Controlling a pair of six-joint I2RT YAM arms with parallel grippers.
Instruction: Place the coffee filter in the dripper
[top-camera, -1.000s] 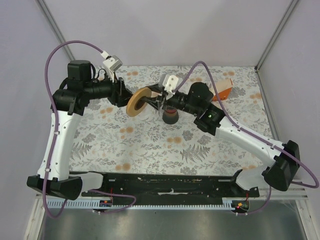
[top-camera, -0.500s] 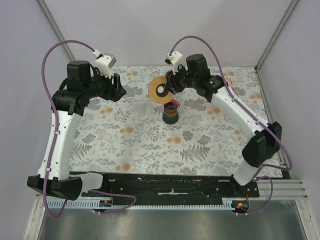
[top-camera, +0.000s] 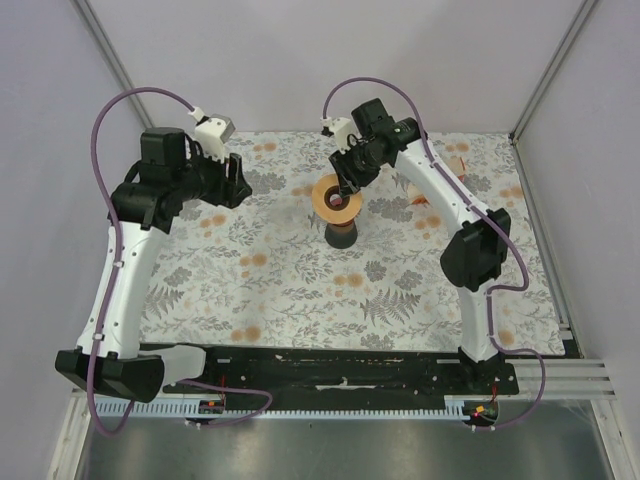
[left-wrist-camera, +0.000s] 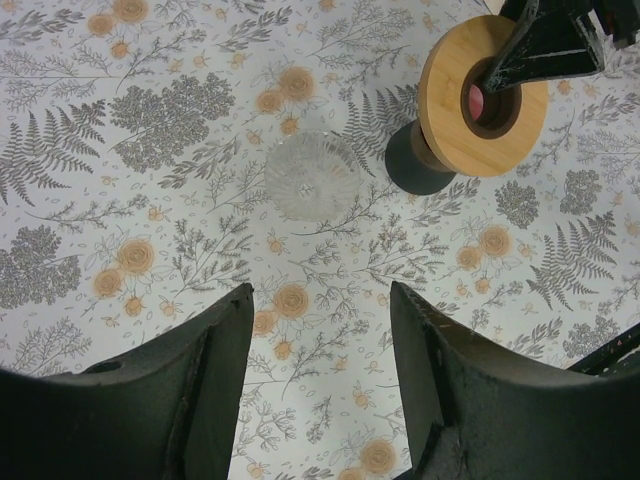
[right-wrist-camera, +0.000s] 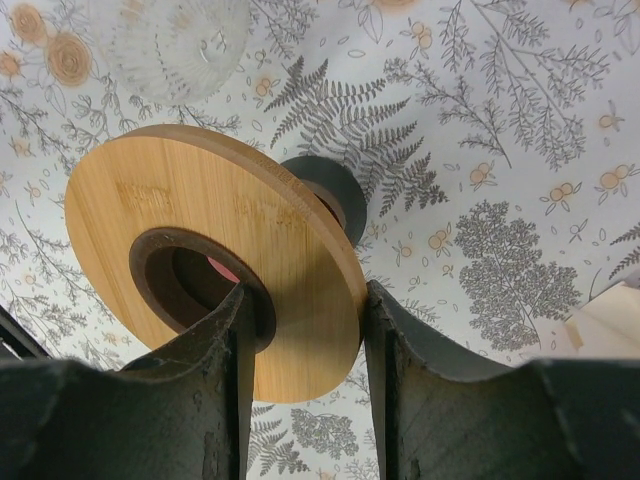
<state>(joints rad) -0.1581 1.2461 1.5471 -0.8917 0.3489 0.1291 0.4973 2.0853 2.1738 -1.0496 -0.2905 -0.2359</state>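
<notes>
Above the dark cup (left-wrist-camera: 412, 166) — right gripper (right-wrist-camera: 305, 300) pinches the bamboo dripper (right-wrist-camera: 170, 200) by its rim. Best to level it, centre the hole over the cup, seat it gently before release. Left gripper (left-wrist-camera: 320, 300) spread wide, empty (coffee filter not seen in any view).

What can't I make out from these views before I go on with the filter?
No view: the white paper coffee filter does not show anywhere, so its place is unknown.
Top and right wrist views: whether the round orange-brown wooden dripper touches the dark grey cup; the dripper covers the cup's rim.
Right wrist view: a pale corner, cut off by the right edge, cannot be identified.
</notes>
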